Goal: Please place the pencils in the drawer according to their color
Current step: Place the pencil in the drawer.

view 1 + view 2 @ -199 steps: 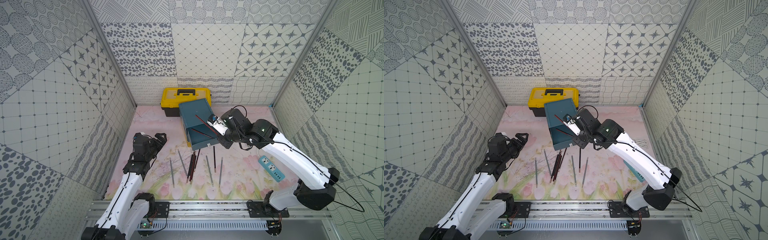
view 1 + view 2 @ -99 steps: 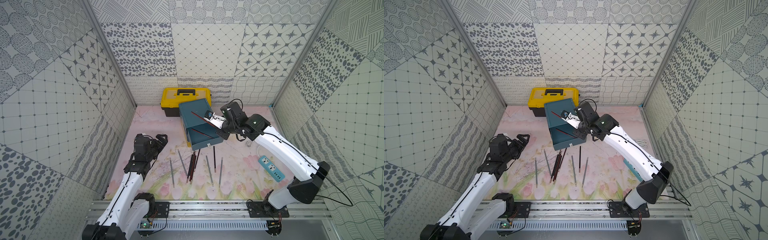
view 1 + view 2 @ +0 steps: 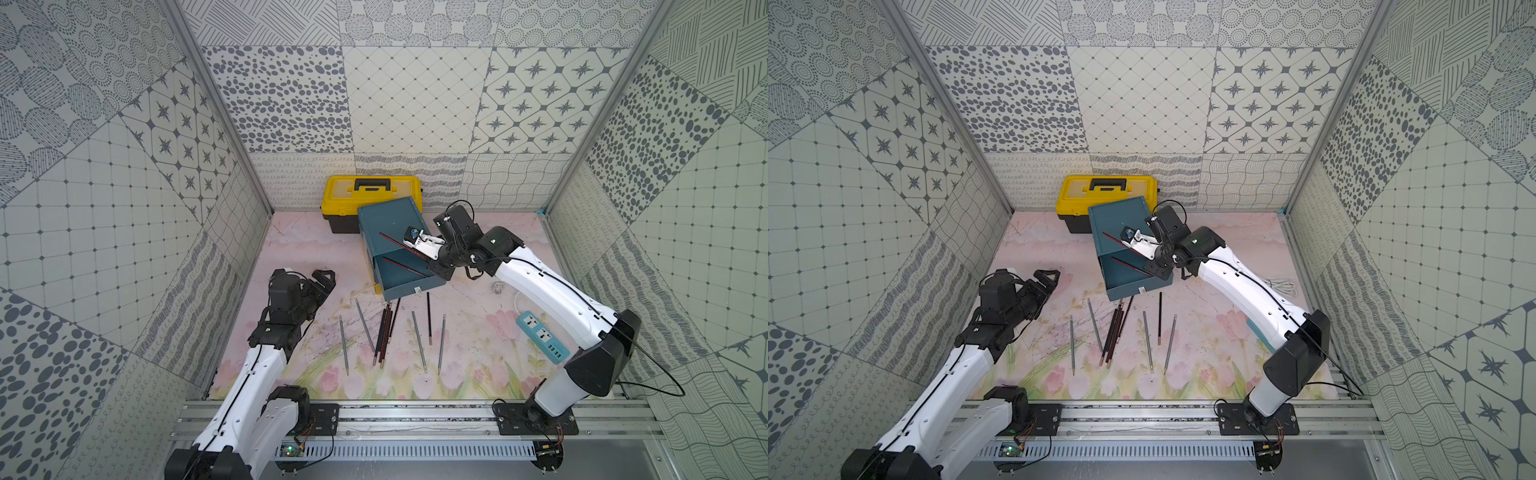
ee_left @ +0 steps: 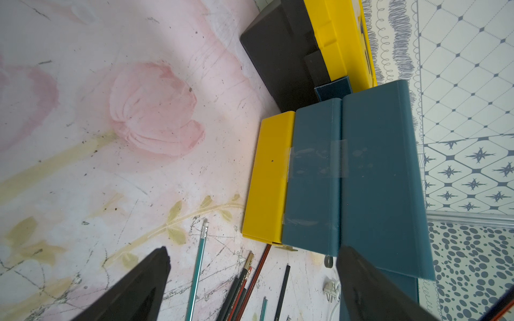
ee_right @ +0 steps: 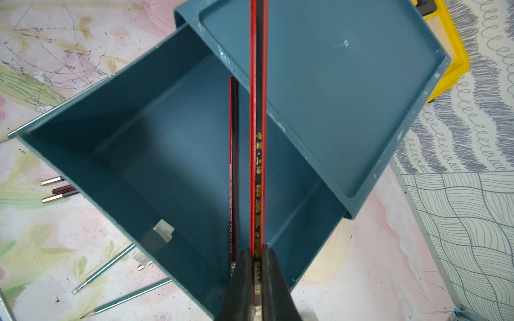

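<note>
The teal drawer cabinet [image 3: 388,220] stands at the back of the mat, its top drawer [image 3: 409,279] pulled out. One dark red striped pencil [image 5: 233,166] lies inside that drawer. My right gripper [image 3: 432,258] [image 5: 257,251] hangs over the open drawer, shut on the end of another red striped pencil [image 5: 258,111] [image 3: 1125,245], which slants across the cabinet top. Several teal-green, black and red pencils [image 3: 384,328] [image 4: 199,264] lie on the mat in front of the drawer. My left gripper [image 3: 322,278] [image 4: 254,250] hovers left of the cabinet, open and empty.
A yellow toolbox [image 3: 370,195] sits right behind the cabinet. A blue power strip [image 3: 542,336] and a white cable [image 3: 517,297] lie on the mat to the right. The yellow lowest drawer [image 4: 269,178] is closed. Patterned walls enclose three sides.
My right gripper has carried the red striped pencil back and slightly left, from the drawer's front edge to over the open drawer and cabinet top. The left arm has barely shifted.
</note>
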`<action>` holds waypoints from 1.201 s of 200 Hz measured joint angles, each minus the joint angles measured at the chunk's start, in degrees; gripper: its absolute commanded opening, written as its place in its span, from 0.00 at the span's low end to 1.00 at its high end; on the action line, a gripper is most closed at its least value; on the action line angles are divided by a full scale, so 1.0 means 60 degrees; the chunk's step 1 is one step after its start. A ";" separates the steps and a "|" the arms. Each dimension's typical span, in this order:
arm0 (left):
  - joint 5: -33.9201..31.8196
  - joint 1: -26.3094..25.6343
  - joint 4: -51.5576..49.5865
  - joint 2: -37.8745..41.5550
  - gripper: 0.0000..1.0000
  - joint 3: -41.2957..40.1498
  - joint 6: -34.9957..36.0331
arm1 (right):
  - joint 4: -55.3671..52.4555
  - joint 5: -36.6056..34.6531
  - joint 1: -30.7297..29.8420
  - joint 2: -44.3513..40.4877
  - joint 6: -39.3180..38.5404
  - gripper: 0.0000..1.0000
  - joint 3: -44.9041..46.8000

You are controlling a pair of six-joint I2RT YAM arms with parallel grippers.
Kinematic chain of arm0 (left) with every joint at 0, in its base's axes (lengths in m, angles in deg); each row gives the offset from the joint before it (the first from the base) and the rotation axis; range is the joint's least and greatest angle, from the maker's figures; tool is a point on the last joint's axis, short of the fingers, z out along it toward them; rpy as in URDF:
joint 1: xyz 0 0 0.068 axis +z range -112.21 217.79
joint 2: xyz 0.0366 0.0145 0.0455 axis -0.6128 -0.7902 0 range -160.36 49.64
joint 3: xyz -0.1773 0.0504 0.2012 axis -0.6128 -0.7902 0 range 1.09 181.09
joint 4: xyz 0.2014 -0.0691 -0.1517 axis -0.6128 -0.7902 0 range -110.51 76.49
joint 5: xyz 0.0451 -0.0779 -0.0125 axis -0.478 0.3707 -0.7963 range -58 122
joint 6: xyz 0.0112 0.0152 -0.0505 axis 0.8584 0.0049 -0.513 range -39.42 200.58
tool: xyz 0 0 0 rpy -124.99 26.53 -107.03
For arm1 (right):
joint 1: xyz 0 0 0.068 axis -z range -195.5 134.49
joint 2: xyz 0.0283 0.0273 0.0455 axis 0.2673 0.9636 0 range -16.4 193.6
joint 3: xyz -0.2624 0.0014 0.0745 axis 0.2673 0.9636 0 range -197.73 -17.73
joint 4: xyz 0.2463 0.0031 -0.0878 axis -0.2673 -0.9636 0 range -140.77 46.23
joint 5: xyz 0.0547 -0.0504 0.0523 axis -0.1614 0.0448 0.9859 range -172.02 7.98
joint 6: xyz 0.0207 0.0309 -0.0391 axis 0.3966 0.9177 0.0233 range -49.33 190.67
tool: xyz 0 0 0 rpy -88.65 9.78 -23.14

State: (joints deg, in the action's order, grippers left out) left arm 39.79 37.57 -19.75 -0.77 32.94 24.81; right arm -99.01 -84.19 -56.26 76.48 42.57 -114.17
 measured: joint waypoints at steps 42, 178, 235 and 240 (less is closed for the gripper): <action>0.0000 0.0000 0.0004 -0.0015 0.99 -0.0018 -0.0018 | 0.0066 0.0004 0.0047 0.0153 -0.0113 0.00 0.0069; 0.0000 0.0000 0.0011 -0.0091 0.99 -0.0033 -0.0022 | 0.0466 0.0051 0.0044 0.0149 -0.0506 0.23 0.0914; 0.0000 0.0000 0.0011 -0.0091 0.99 -0.0033 -0.0022 | 0.0820 0.0047 -0.0007 -0.0164 -0.0648 0.36 0.1115; 0.0000 0.0000 0.0011 -0.0091 0.99 -0.0033 -0.0022 | 0.0831 0.0047 -0.0015 -0.0197 -0.0645 0.37 0.1115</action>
State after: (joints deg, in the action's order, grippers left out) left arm 39.79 37.57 -19.68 -1.32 32.75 24.68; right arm -94.03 -83.91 -56.34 75.30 38.70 -107.48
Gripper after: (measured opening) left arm 0.992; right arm 0.357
